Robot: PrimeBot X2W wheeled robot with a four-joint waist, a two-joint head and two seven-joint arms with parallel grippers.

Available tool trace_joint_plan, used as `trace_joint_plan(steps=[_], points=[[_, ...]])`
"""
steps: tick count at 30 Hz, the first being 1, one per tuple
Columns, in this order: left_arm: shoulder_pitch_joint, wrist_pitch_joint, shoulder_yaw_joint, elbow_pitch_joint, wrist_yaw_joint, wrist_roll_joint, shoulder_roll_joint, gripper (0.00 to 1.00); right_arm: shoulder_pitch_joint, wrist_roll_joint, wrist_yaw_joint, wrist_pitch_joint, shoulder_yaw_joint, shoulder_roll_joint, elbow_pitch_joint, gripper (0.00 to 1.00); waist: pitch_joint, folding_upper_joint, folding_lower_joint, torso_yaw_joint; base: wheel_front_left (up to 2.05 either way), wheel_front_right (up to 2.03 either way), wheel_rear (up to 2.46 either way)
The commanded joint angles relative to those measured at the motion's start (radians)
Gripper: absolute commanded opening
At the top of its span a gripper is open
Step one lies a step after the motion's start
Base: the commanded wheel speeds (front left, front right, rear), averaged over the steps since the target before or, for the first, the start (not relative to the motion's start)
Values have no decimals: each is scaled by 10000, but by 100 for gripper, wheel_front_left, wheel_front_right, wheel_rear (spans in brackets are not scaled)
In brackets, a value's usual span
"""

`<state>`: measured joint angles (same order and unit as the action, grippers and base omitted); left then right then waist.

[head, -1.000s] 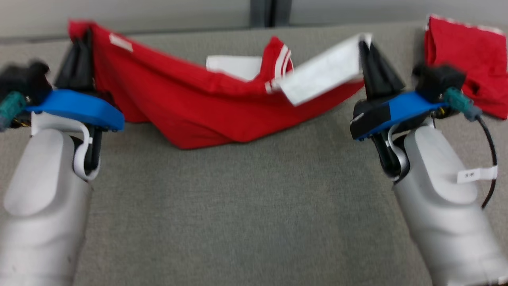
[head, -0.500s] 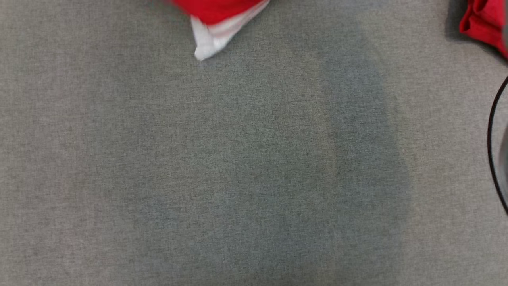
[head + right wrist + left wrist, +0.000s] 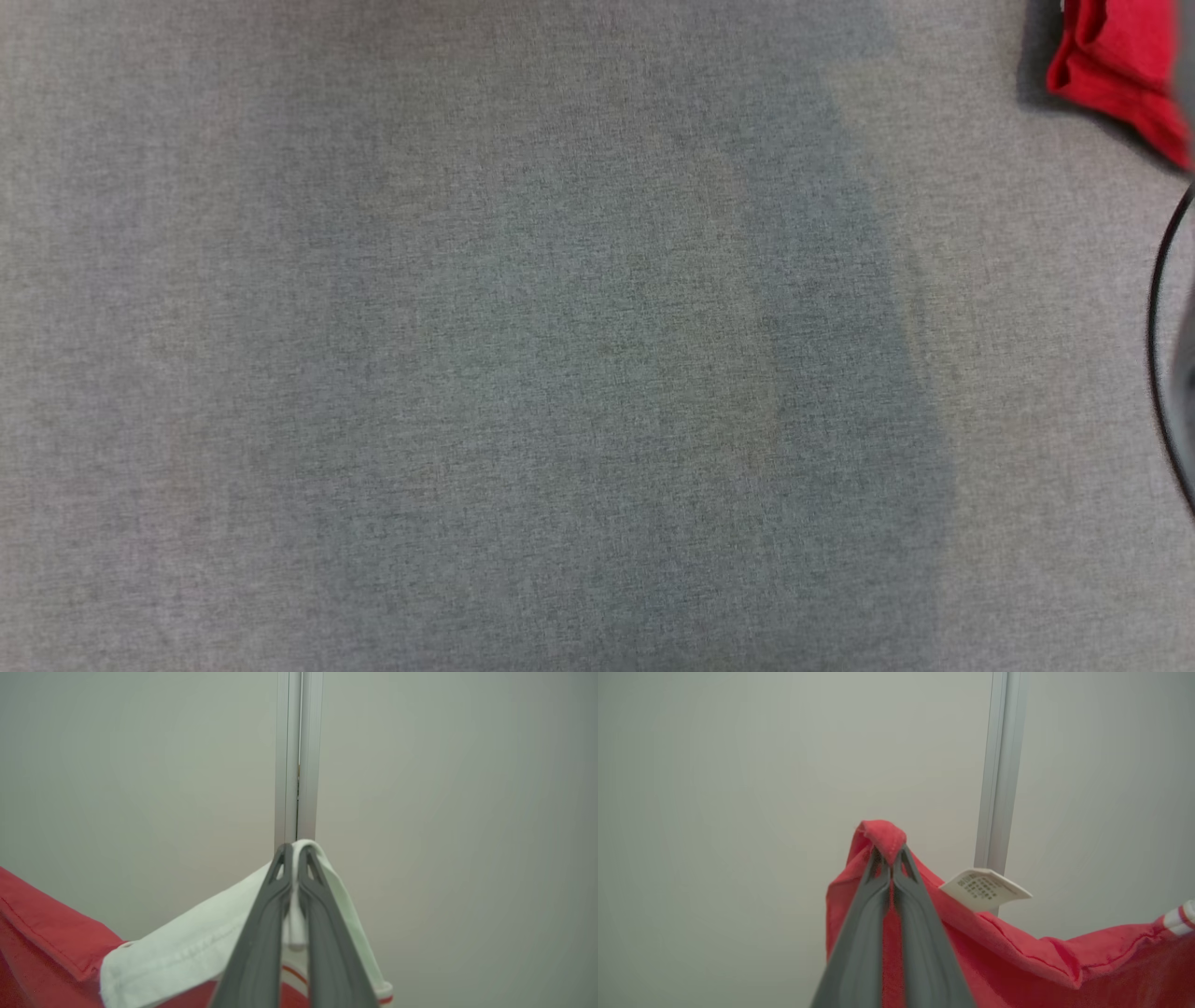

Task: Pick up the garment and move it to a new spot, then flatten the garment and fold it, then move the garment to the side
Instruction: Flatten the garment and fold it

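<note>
On the table, a red cloth lies at the far right corner, near a cable. The left gripper's jaws pinch the garment's red hem, and the right gripper's pinch its white band. The garment sags between them, before a post.

Grey tabletop lies open; red cloth bundle blocks its far right corner; black cable skirts the right edge.
</note>
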<state>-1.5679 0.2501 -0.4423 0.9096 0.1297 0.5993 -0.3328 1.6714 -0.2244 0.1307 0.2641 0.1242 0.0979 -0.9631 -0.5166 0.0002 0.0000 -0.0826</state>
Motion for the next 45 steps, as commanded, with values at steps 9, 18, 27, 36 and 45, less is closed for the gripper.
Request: trace_joint_plan(steps=[9,18,27,36,45], points=[[4776,149,892,-1554,-30,303,-196,0,-4847,-939,2,2,539,-172,2284,0,609,-2,0,-3,0,0,0],[9952,158,2886,-4066,-344,-443,974,0,-10247,-1686,2,4,674,71,4586,0,1636,-2,0,241,0,0,0],[13841,158,4090,-5332,-237,-1305,2276,0,-14045,-2224,2,3,483,-12,5370,0,2992,-2,0,324,0,0,0],[15860,160,4498,-5502,-91,-1469,2691,0,-16491,-2121,2,-414,-50,-85,6384,0,3967,-2,0,415,0,0,0],[17093,159,4871,-5817,-102,-1621,2808,0,-19168,-1693,2,-1848,-389,-266,8738,0,4595,-2,0,465,0,0,0]])
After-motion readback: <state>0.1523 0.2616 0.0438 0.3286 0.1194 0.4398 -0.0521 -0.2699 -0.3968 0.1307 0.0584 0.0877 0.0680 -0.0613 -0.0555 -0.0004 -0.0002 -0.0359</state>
